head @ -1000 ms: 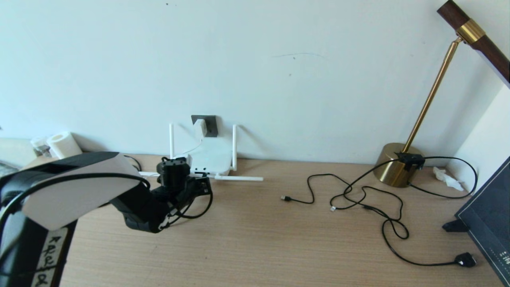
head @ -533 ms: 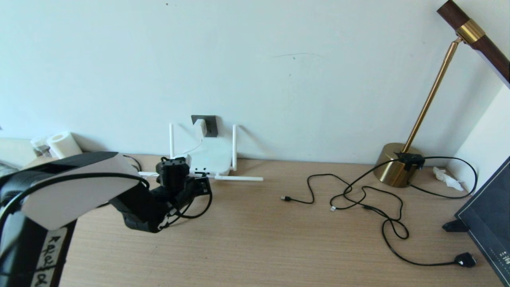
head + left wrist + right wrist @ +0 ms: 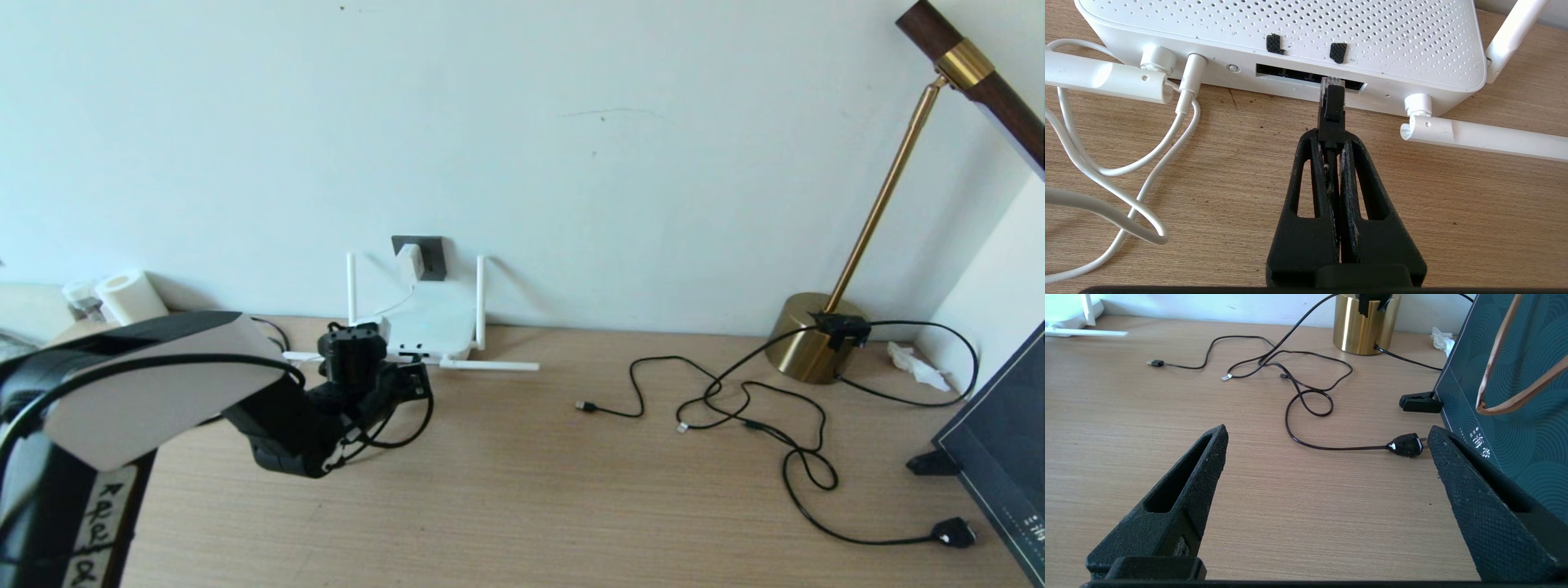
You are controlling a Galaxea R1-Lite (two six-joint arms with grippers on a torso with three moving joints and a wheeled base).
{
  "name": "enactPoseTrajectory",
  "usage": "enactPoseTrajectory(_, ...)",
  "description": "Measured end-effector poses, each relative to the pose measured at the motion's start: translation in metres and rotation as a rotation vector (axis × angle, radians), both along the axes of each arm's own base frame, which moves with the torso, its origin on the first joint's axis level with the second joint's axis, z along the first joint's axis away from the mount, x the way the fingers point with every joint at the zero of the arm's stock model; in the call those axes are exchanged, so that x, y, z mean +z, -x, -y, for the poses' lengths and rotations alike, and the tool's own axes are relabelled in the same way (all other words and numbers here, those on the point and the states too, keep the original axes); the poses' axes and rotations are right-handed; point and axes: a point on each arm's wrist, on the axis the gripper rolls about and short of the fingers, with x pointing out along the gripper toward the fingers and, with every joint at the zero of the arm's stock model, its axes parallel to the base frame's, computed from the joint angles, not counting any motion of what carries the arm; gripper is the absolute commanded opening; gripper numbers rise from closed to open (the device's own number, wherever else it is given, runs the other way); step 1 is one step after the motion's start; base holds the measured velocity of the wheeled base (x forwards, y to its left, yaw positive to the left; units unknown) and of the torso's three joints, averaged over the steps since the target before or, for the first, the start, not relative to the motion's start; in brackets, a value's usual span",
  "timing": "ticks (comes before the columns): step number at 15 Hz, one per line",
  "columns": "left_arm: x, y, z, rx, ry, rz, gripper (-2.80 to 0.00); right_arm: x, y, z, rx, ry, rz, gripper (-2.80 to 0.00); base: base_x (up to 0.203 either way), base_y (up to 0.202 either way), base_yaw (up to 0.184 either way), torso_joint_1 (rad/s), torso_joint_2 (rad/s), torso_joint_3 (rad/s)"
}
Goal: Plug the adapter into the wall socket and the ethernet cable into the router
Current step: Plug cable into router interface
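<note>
Left gripper (image 3: 1332, 141): clenched on thick black ethernet cable's clear-tipped plug (image 3: 1331, 108), aligned at flat white router's port slot (image 3: 1306, 77) for insertion. Right gripper (image 3: 1327, 437): spread wide, idle.

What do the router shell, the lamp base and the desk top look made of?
Router: matte white plastic, by its moulded vent holes. Lamp base: brushed brass-toned metal, going by its sheen. Desk top: pale wood-grain, likely laminate or veneer.

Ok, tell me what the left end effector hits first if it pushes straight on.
The left end effector, shut on the ethernet cable, points at the router; the plug's clear tip would probably enter the port slot.
</note>
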Motion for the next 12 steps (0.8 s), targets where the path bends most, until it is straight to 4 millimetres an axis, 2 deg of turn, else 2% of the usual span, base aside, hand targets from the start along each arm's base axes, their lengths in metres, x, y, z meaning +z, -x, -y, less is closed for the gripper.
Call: enactPoseTrajectory(12,0.0035,-0.0048,0.0005,0.001,0.003,0.012,-2.8,0.0,0.0,0.0,0.0,0.0,0.0,0.0,0.0,0.0,0.0,0.0,0.0,0.0)
